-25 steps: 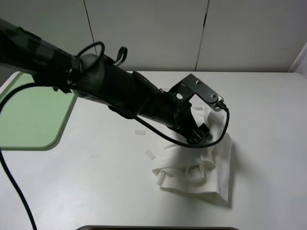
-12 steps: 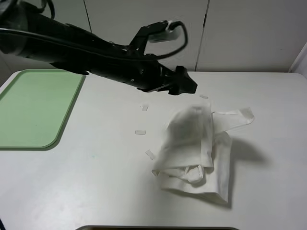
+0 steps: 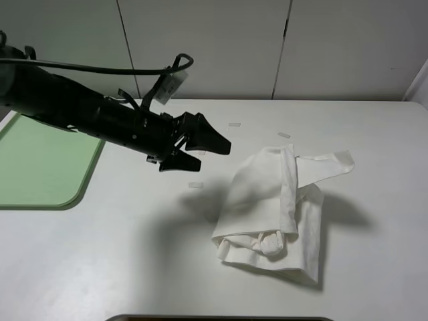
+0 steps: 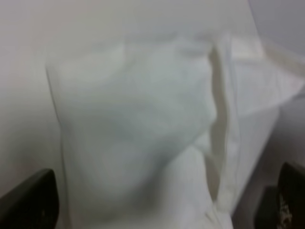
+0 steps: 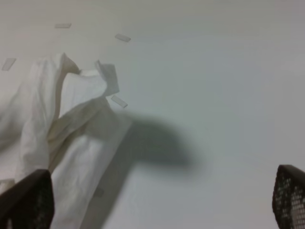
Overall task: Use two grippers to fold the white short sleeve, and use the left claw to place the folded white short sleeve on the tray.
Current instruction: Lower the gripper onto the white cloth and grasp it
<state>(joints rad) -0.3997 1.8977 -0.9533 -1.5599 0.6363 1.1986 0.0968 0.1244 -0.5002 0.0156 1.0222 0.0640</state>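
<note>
White cotton, all bunched up: the white short sleeve (image 3: 277,207) sits in a loose heap on the table (image 3: 374,154), one flap (image 3: 328,166) sticking out on the side away from the fingers. It's ahead of the left claw (image 3: 200,148) and lower than the fingertips, apart from them, nothing touching. That claw's fingers are spread and holding nothing. The right gripper (image 5: 157,191) doesn't show up in the overhead view, but its wrist view has the fingertips (image 5: 28,200) far apart at the frame edges with only table and part of the shirt between them, so it's spread and empty too.

What could go wrong, I'd guess: the fold looks sloppy, so if the left claw pinches just the top layer, the heap will probably unroll on the lift. That loose flap could drag too. And the tray (image 3: 47,167) is well behind the claw, on the opposite side from the shirt, so it's a long carry for a limp bundle.

Count: one shirt, one tray, five small pale tape strips (image 3: 195,184) that I can make out.
</note>
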